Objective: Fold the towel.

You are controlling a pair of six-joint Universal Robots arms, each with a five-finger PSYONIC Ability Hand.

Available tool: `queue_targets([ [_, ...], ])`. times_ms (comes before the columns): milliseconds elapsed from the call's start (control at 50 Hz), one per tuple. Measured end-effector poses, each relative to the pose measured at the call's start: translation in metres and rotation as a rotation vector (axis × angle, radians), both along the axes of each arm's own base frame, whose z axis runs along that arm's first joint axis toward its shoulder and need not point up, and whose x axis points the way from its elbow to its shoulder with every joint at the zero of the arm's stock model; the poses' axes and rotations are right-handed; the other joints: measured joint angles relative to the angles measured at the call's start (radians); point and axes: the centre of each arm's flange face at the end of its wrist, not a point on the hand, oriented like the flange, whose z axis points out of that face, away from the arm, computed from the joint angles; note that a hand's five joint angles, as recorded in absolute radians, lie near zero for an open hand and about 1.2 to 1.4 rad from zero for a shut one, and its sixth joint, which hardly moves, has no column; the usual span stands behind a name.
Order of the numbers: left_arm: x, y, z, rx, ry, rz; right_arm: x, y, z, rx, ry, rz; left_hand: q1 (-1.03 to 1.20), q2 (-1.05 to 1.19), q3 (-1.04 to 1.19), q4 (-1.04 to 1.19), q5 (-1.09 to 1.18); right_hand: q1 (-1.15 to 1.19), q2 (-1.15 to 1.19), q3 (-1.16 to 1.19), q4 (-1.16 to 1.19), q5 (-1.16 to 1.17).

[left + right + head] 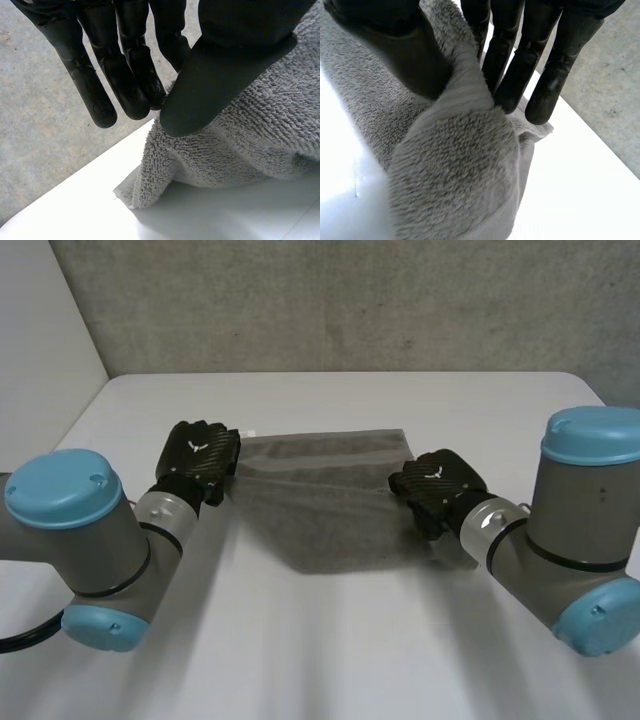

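Left hand (200, 462) and right hand (437, 483) on crosswise towel (320, 520)

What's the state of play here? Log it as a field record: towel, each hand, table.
towel: grey terry, stretched between the two hands, its near part lying on the table
left hand: shut on the towel, thumb pinching the edge against the fingers at the end on its own side
right hand: shut on the towel, thumb and fingers pinching a raised fold at the other end
table: white
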Motion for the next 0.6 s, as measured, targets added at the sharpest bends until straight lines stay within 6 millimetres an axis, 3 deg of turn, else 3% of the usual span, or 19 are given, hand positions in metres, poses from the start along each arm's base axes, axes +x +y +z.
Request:
queue_targets([
  [40,0.000,0.000,0.001,-0.002,0.000,0.000,-0.003,0.002,0.005,-0.002,-0.001,-0.005,0.000,0.000,0.000,0.000,0.000,0.132,0.137,0.136,0.139,0.151],
  [180,0.001,0.002,0.018,-0.042,0.018,0.000,-0.010,0.005,0.033,-0.055,-0.026,-0.012,0.000,0.000,0.000,0.000,0.000,0.132,0.146,0.163,0.165,0.166],
  [240,0.002,0.004,0.041,-0.094,0.043,0.001,-0.015,0.007,0.060,-0.124,-0.059,-0.021,0.000,0.000,0.000,0.000,0.000,0.132,0.146,0.163,0.165,0.166],
  [320,0.006,0.013,0.085,-0.200,0.095,0.001,-0.021,0.013,0.107,-0.253,-0.120,-0.026,0.000,0.000,0.000,0.000,0.000,0.132,0.146,0.163,0.165,0.166],
  [440,0.019,0.037,0.170,-0.422,0.205,0.003,-0.034,0.039,0.201,-0.524,-0.246,-0.024,0.000,0.000,0.000,0.000,0.000,0.132,0.146,0.167,0.165,0.166],
  [520,0.025,0.050,0.206,-0.511,0.255,0.004,-0.040,0.052,0.234,-0.598,-0.277,-0.018,0.000,0.000,0.000,0.000,0.000,0.132,0.147,0.169,0.165,0.166],
  [600,0.026,0.052,0.214,-0.521,0.266,0.001,-0.039,0.049,0.231,-0.547,-0.238,-0.006,0.000,0.000,0.000,0.000,0.001,0.132,0.157,0.169,0.165,0.169],
])
